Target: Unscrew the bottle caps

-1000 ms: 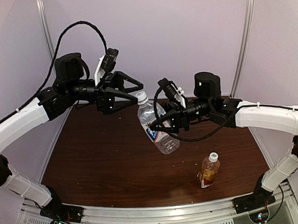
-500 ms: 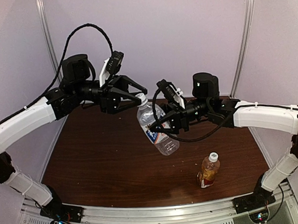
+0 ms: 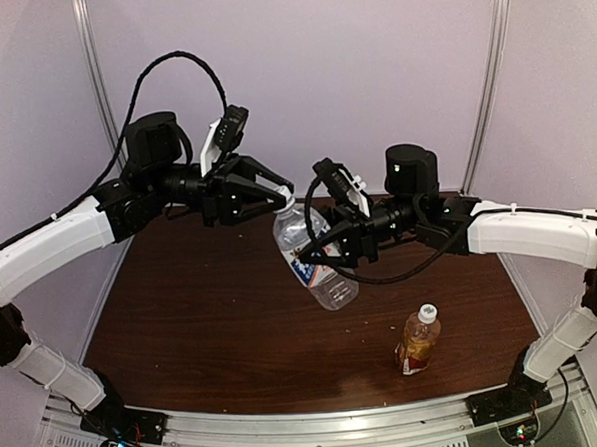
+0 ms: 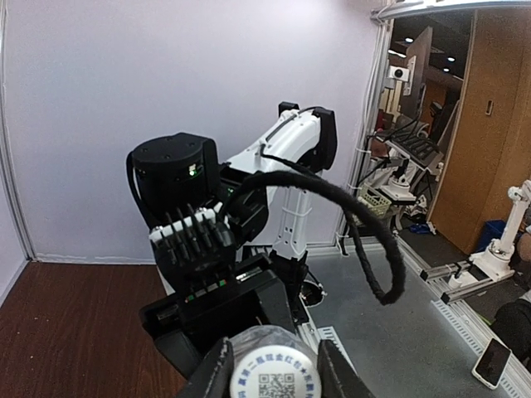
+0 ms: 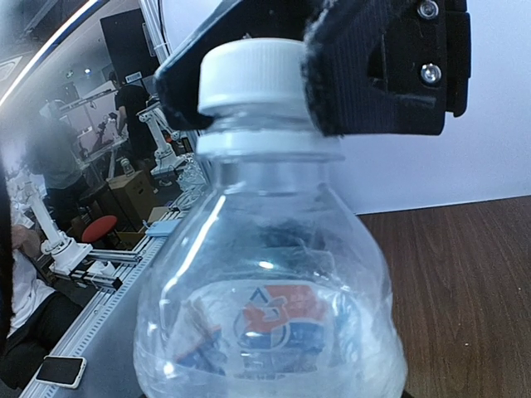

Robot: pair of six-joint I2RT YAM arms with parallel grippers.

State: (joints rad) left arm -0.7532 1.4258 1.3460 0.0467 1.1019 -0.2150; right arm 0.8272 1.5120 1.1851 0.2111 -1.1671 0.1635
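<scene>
Cap-gripping step. The left gripper (image 3: pixel 281 196) is narrowed onto the small round white plastic screw cap (image 5: pixel 249 75) between its fingers. The right gripper (image 3: pixel 328 244) clamps the tilted clear plastic bottle of colourless liquid (image 3: pixel 319 272) above the counter (image 3: pixel 203 319). Next, probably: twist the cap with the bottle braced.
</scene>
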